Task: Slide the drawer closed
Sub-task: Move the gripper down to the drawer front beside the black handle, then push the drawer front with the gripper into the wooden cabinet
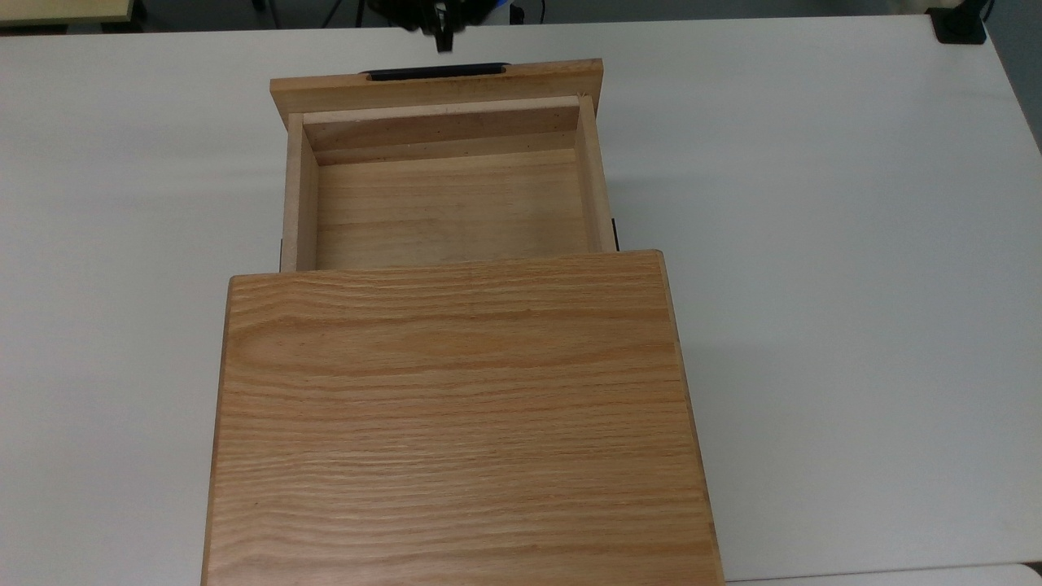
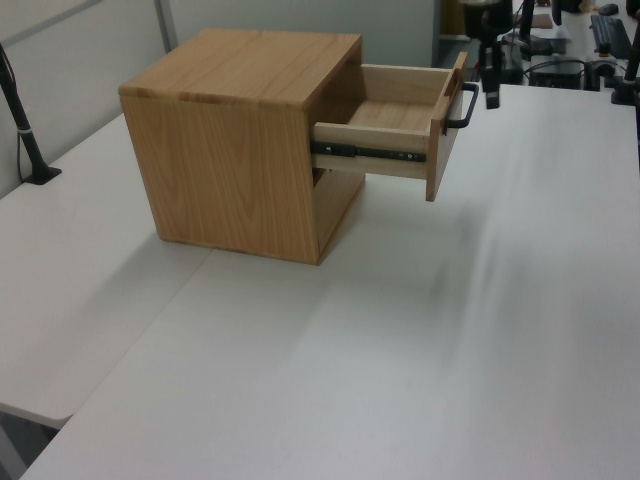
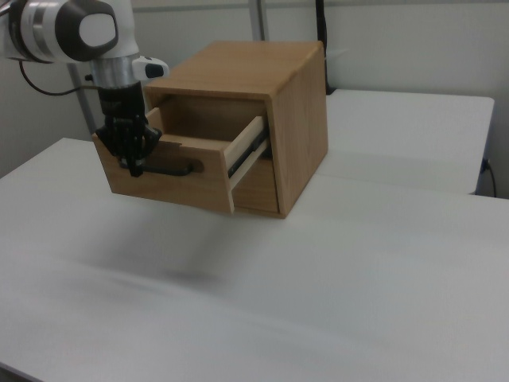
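In the top view the drawer [image 1: 444, 183] stands pulled out of the cabinet [image 1: 456, 423], and the gripper [image 1: 442, 39] hangs just beyond its handle [image 1: 437, 72]. In the left view the gripper [image 2: 491, 92] sits beside the handle [image 2: 463, 107]. In the right view the gripper [image 3: 134, 163], fingers pressed together and holding nothing, overlaps the drawer's front; contact is unclear.

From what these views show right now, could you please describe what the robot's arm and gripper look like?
In the right view the arm is glossy white with rounded, tube-like links and a dark grey joint cap. A short silver-grey collar sits below it. The gripper is black and blocky, narrowing downward to slim black fingers. A dark cable hangs behind the arm.
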Robot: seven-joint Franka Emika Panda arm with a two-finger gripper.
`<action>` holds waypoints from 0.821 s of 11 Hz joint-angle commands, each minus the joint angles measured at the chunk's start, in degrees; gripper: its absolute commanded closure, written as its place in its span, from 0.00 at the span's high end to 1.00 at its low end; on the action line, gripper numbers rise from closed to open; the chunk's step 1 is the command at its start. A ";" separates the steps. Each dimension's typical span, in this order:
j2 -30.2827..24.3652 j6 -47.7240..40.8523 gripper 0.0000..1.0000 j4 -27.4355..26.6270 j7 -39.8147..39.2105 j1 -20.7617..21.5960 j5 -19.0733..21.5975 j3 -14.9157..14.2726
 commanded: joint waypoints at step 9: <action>12.53 29.14 0.01 5.86 3.42 0.47 1.92 -0.59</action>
